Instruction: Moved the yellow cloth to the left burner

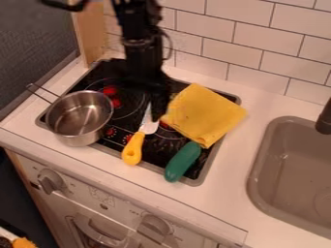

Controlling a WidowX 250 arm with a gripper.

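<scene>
The black gripper (158, 104) hangs down over the middle of the stove, at the left edge of the folded yellow cloth (203, 115). The cloth lies flat over the right side of the black cooktop, its right corner reaching past the frame onto the white counter. Whether the gripper touches the cloth is not clear. On the left burner area (119, 99), red marks show between the pot and the arm; the arm hides part of it.
A metal pot (79, 117) stands at the cooktop's left. A yellow-handled knife (133, 147) lies in the middle, its blade under the gripper. A green object (183, 162) sits at the front right. The sink (291, 174) is at the right.
</scene>
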